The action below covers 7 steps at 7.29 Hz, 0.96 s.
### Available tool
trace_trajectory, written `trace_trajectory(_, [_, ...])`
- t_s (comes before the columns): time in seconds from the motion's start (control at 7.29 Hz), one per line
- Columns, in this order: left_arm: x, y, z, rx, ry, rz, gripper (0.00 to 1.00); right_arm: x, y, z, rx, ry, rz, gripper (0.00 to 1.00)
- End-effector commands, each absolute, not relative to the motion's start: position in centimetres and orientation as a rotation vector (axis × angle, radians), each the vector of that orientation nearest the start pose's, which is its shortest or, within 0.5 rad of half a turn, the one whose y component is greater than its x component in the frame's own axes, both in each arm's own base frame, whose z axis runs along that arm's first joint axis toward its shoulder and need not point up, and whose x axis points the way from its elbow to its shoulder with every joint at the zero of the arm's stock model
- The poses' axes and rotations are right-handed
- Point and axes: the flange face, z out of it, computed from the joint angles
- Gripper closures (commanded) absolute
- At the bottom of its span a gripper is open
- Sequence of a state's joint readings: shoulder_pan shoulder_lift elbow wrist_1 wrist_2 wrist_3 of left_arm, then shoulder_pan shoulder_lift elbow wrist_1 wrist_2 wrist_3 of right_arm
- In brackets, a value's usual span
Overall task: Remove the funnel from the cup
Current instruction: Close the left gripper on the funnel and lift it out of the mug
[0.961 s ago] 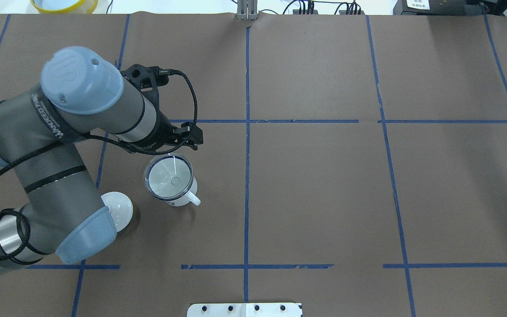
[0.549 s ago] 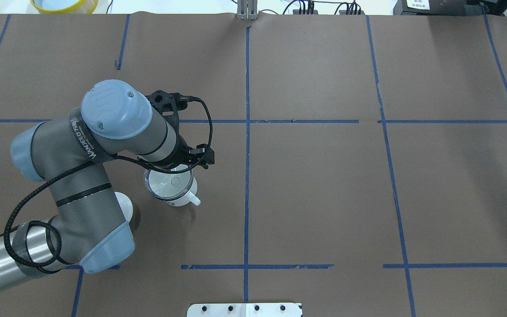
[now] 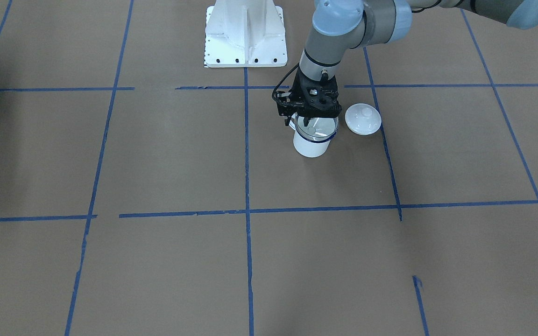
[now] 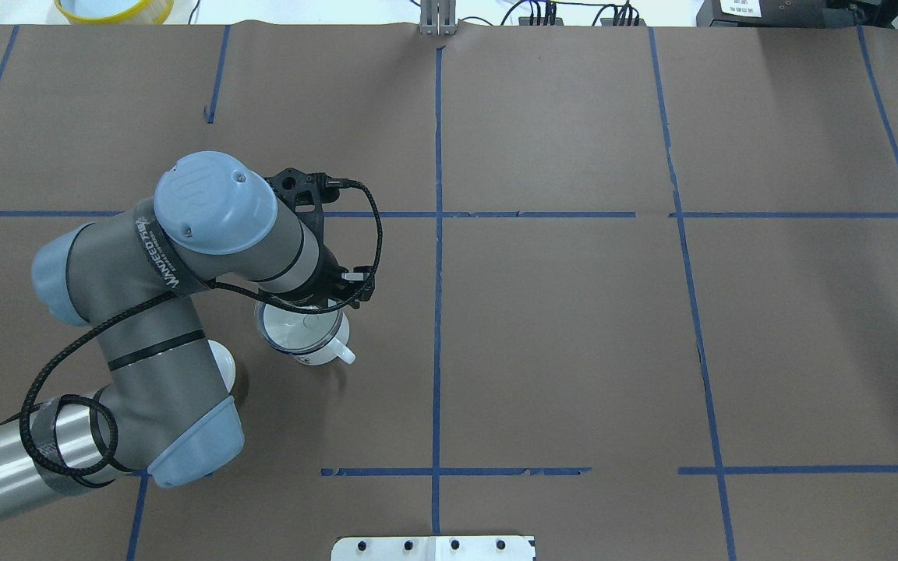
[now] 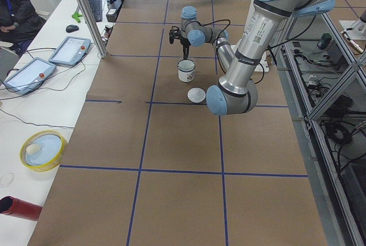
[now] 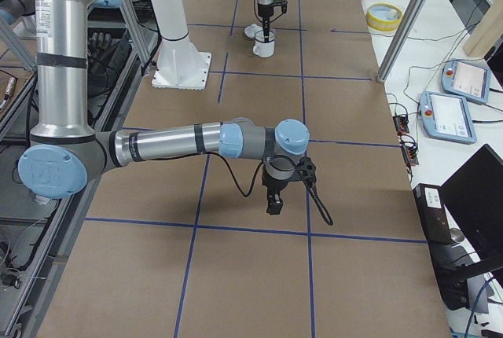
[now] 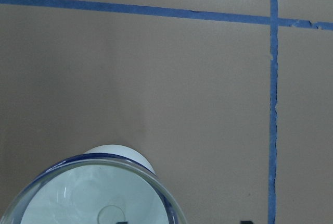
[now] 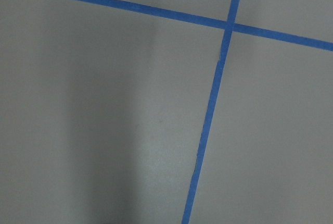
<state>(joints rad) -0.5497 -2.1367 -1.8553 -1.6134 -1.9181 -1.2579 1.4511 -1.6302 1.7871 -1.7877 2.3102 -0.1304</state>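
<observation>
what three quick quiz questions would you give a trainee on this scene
1. True or false: the funnel sits in the cup.
2. The gripper at the funnel's rim belongs to which arm? A left, B right, C neither.
3. What white thing lies on the table beside the cup, apart from it?

Key: 1 true. 2 A. 3 the lid.

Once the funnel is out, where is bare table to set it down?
Bare paper lies past the centre tape line, on the cup's handle side, and toward the robot's base from the cup. Crowded: the white lid and the left arm sit on the cup's other side; the left gripper stands over the funnel.
</observation>
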Motion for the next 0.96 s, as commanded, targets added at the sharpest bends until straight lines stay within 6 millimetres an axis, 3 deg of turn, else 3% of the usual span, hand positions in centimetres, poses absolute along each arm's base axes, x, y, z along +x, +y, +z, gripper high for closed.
trace_trajectory(0.0, [47.8, -40.9, 20.6, 0.077, 0.94, -0.063, 1.0, 1.1, -46.2, 60.5, -0.053, -0.741, -0.216, 0.0])
trace_trajectory(0.27, [47.0, -40.6, 19.9, 0.085, 0.953, -0.061, 1.0, 1.1, -46.2, 60.5, -0.055, -0.741, -0.216, 0.0])
trace_trajectory(0.41, [45.2, -40.5, 19.0, 0.101, 0.968, -0.063, 1.0, 1.1, -46.2, 60.4, -0.052, -0.741, -0.217, 0.0])
trace_trajectory(0.82, [34.9, -42.0, 14.0, 0.138, 0.967, -0.226, 1.0, 1.1, -46.2, 60.5, -0.053, -0.741, -0.216, 0.0])
